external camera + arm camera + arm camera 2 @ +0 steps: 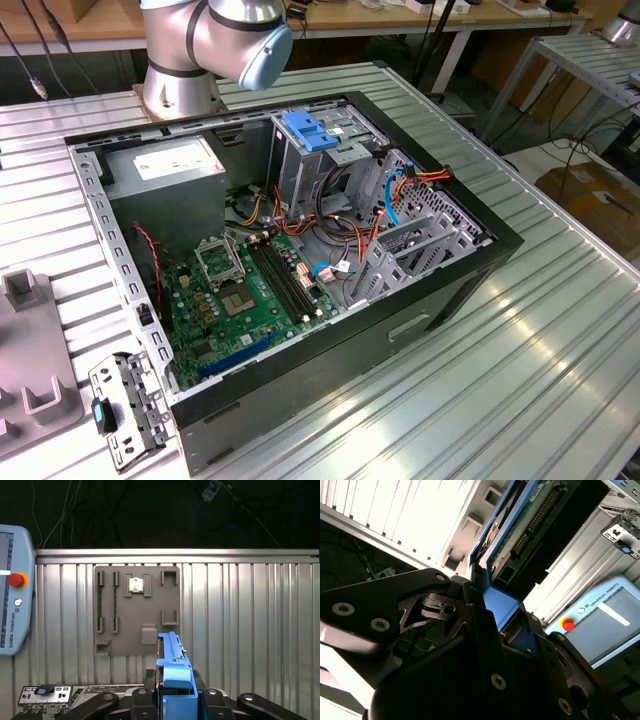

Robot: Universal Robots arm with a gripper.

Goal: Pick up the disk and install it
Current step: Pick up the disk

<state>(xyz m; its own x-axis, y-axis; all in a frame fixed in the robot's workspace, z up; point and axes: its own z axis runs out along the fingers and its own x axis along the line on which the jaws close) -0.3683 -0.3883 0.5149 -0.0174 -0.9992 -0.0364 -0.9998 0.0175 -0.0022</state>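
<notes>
The disk (pixel 172 672) stands on edge between the black fingers of my gripper (pixel 172 702), its bright blue carrier facing the camera in the first wrist view. In the second wrist view the disk (pixel 530 525) shows its green circuit board and dark body, with the blue carrier rail running down into my gripper (pixel 502 625). The gripper is shut on it and holds it in the air above the ribbed metal table. In the exterior view the open computer case (pixel 440 290) lies on the table with its metal drive cage (pixel 320 170) under a wide blue latch (pixel 310 130).
A grey fixture plate (pixel 135 610) lies on the table (pixel 250 630), with a teach pendant (pixel 12 590) beside it. A small metal bracket (pixel 125 410) sits near the case's corner. The arm's base (pixel 200 45) stands behind the case. Motherboard (pixel 240 300) and cables fill the case.
</notes>
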